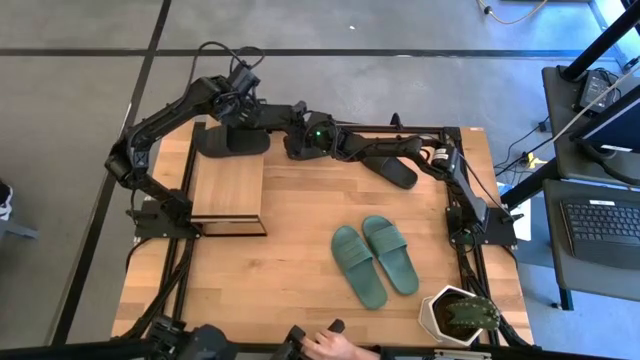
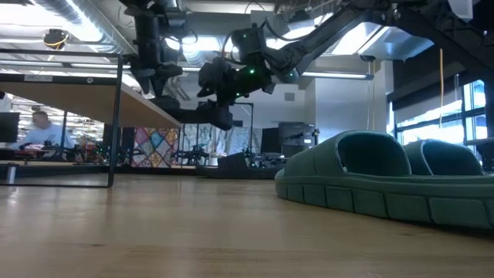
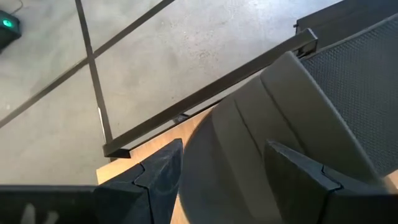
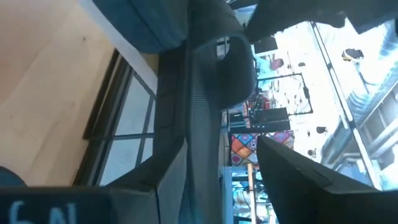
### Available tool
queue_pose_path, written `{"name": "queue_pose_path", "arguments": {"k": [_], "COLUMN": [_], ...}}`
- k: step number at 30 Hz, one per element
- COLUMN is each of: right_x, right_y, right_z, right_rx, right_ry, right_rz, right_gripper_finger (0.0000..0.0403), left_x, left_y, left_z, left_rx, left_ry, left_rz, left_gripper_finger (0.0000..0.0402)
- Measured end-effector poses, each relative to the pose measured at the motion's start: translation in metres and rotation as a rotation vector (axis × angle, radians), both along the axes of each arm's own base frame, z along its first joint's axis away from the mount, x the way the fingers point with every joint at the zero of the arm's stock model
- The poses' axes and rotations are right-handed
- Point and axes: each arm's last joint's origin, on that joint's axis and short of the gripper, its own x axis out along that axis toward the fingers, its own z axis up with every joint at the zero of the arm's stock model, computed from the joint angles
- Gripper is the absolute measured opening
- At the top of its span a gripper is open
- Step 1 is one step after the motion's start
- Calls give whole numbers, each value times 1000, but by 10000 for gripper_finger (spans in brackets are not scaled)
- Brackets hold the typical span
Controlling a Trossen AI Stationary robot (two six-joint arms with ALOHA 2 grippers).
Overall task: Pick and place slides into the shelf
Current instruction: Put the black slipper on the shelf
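A black slide lies on the far end of the shelf with its light wooden top. My left gripper hangs open over this slide; whether its fingers touch it I cannot tell. My right gripper is shut on a second black slide, held in the air to the right of the first. A third black slide lies under the right arm. The teal pair rests sole-down at mid-right. My right gripper pinches the black slide between its two fingers; the ribbed sole runs between them, turned on edge. The fingers come nearly level from the table's right. The slide hangs clear of the table. Which end of the slide they hold is hidden by the gripper.
The shelf's thin black frame stands at the left, open underneath. A potted plant sits at the near right corner. A person's hand shows at the near edge. Bare wood lies between shelf and teal pair.
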Motion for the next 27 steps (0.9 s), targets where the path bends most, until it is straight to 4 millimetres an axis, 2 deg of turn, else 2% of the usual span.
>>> {"name": "queue_pose_path", "arguments": {"k": [10,20,24,27], "right_x": [-3,-7,-18,-33], "right_y": [5,5,9,10], "right_z": [17,17,41,60], "right_rx": [25,33,169,353], "right_ry": [-35,6,-32,-35], "right_rz": [4,-87,-45,45], "right_gripper_finger": [194,194,194,194], "left_x": [-3,-5,-6,-9], "left_y": [2,2,1,-1], "left_z": [0,0,-1,3], "left_rx": [-1,-9,-20,-16], "left_ry": [10,16,35,42], "left_rz": [9,13,3,-23], "left_gripper_finger": [212,212,212,212]}}
